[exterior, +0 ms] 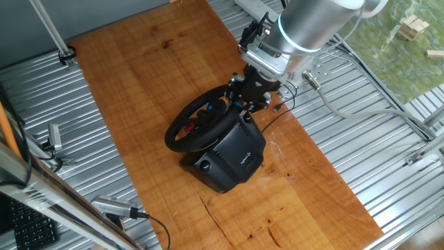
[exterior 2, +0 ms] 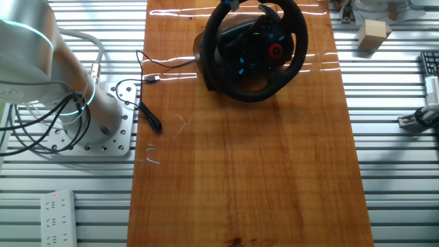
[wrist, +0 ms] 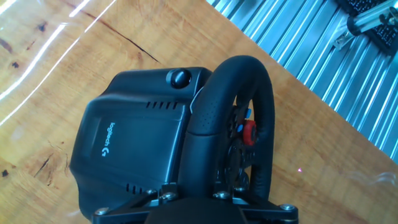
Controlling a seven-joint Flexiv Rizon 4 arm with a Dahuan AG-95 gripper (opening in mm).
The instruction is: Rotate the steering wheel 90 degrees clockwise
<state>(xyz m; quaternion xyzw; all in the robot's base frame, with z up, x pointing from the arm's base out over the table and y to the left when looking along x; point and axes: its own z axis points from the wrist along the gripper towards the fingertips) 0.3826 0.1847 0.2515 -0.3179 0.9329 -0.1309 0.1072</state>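
Observation:
The black steering wheel (exterior: 198, 128) stands tilted on its boxy black base (exterior: 232, 156) in the middle of the wooden board. In the other fixed view the wheel (exterior 2: 257, 86) faces the camera, with a red hub button and small blue ones. In the hand view its thick rim (wrist: 258, 93) curves down between my fingers, beside the base (wrist: 137, 149). My gripper (exterior: 244, 97) sits at the rim's upper far edge. In the hand view the gripper (wrist: 199, 194) is shut on the rim, with only the finger mounts showing at the bottom edge.
The wooden board (exterior: 159, 55) lies on a ribbed metal table. My arm's base (exterior 2: 103, 123) and a loose black cable (exterior 2: 147, 116) sit left of the board. A wooden block (exterior 2: 374, 34), a power strip (exterior 2: 58, 206) and a keyboard (exterior: 28, 226) lie off the board.

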